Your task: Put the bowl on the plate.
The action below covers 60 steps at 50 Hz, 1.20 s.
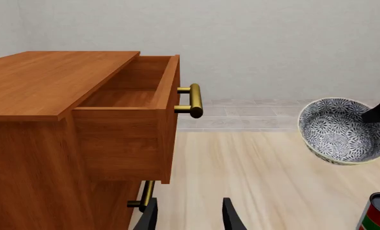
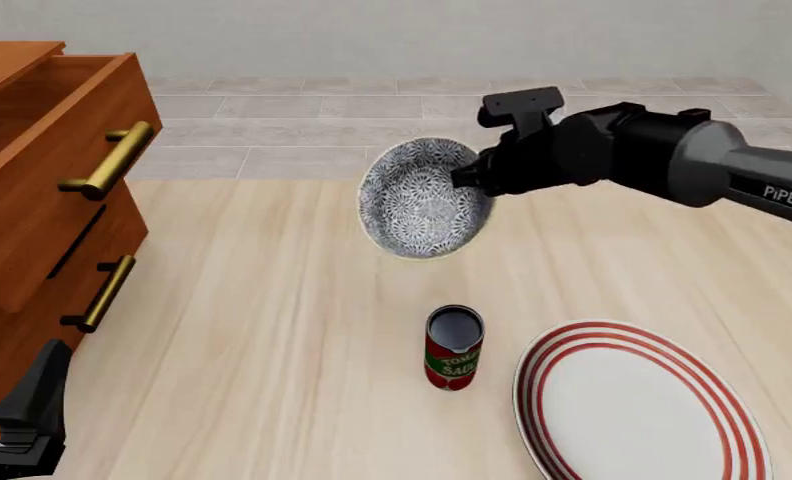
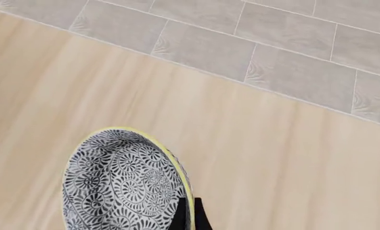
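Grey-and-white floral deep bowl hangs tilted above the pale wooden tabletop — right jaws clamped on its rim. Level it, carry toward 5 o'clock — over the red-ringed white plate, clearing the can.

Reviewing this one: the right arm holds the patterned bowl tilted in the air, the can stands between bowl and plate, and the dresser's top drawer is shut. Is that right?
Not quite. The top drawer of the dresser is pulled open, as the left wrist view shows. The rest holds: the right gripper grips the tilted bowl by its rim, and the can stands between it and the plate.
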Available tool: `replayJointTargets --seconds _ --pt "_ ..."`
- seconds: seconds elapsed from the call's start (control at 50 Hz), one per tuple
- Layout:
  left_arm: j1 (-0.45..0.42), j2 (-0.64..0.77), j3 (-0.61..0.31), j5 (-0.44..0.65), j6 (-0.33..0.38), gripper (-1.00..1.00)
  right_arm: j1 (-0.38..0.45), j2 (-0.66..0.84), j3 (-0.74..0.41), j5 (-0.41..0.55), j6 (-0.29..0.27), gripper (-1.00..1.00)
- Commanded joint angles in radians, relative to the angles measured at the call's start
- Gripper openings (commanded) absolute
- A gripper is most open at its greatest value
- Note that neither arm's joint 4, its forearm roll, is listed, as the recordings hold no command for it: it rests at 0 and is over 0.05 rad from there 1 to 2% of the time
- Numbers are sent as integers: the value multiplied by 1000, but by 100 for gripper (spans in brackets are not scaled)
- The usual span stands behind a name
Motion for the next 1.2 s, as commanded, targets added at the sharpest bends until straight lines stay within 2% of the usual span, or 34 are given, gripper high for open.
replayJointTargets --seconds 0.02,0.5,0.84,1.2 --pt "0 0 0 0 0 100 -56 -90 88 -35 9 -100" --pt "0 0 0 0 0 100 -136 -299 283 -59 26 -100" --pt "0 0 0 0 0 100 -187 -464 463 -69 56 -100" --pt "0 0 0 0 0 100 -249 -659 604 -7 62 -100"
